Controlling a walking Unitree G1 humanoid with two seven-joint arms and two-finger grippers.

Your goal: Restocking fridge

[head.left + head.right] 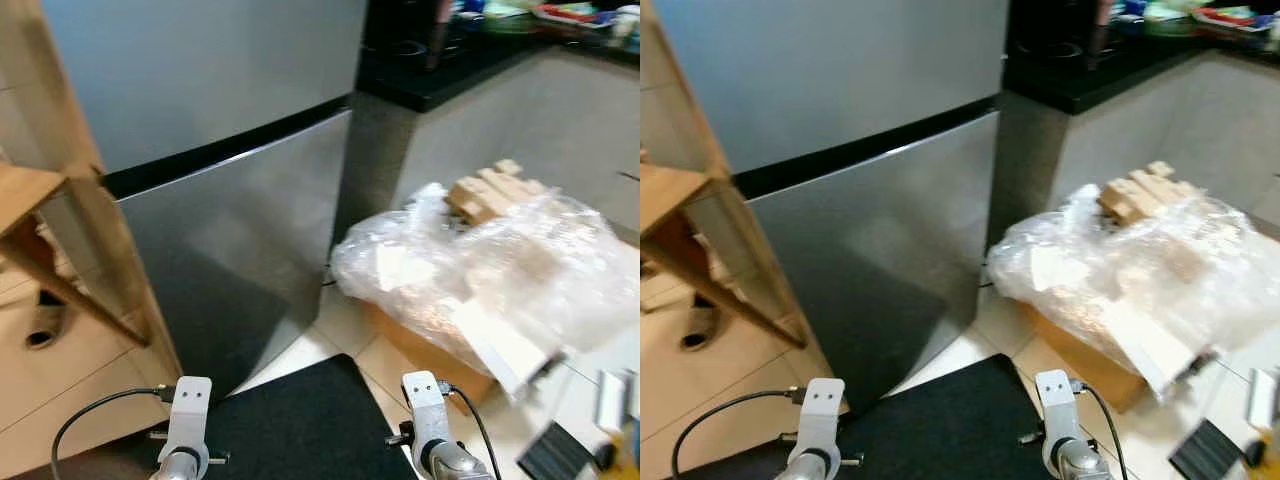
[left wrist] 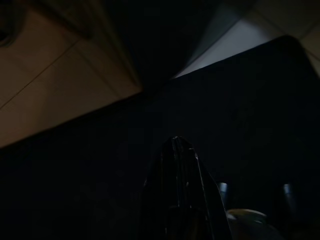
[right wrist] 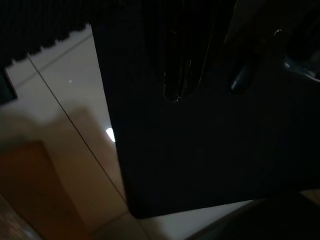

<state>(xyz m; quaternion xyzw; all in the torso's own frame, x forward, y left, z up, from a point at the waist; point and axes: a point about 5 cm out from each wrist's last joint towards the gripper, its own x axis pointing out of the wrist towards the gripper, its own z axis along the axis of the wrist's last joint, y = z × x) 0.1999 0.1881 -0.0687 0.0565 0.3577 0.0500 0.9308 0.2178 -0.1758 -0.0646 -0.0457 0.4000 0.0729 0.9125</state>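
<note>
A silver two-door fridge (image 1: pixel 235 235) stands closed straight ahead, with a black seam (image 1: pixel 230 148) between its upper and lower doors. Both arms hang low at the bottom of the eye views, the left wrist (image 1: pixel 187 420) and the right wrist (image 1: pixel 425 415) over a black floor mat (image 1: pixel 300 415). In the dark left wrist view, the left gripper (image 2: pixel 177 146) points down at the mat with its fingers pressed together and nothing between them. The right gripper (image 3: pixel 179 92) hangs over the mat's edge, its fingers also together and empty.
A cardboard box under crumpled clear plastic (image 1: pixel 490 270), with wooden blocks (image 1: pixel 495 192) on top, sits on the floor right of the fridge. A wooden table stands at the left. A dark counter (image 1: pixel 440 70) runs along the back right.
</note>
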